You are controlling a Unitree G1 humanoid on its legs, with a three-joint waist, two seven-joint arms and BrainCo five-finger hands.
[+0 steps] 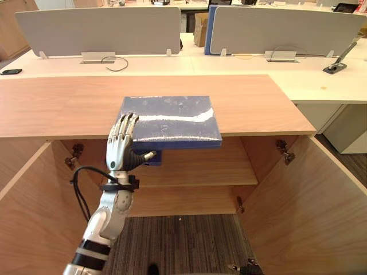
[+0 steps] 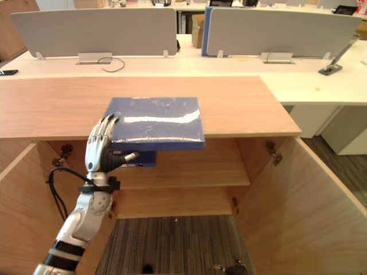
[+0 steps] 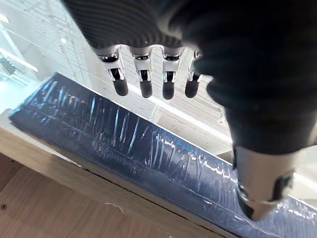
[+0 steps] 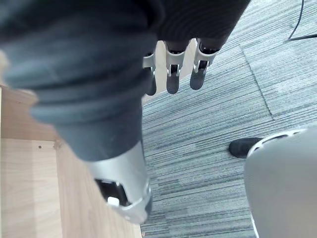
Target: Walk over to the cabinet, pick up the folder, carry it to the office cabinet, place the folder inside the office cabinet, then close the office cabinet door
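Observation:
A blue folder (image 1: 172, 117) wrapped in shiny film lies flat on the wooden cabinet top (image 1: 57, 103), its front edge sticking out past the top's front lip. My left hand (image 1: 121, 143) is raised at the folder's front left corner. Its fingers (image 3: 143, 74) are straight and reach over the corner, and the thumb (image 1: 148, 155) points sideways beneath the overhanging edge. The hand is open and does not clasp the folder (image 3: 148, 148). My right hand (image 4: 171, 69) hangs low over the grey carpet with relaxed fingers and nothing in it.
Both cabinet doors stand open, the left door (image 1: 23, 206) and the right door (image 1: 309, 200) flanking me. A shelf (image 1: 195, 166) runs inside. Behind are white desks with grey divider screens (image 1: 97, 28) and a phone (image 1: 11, 71).

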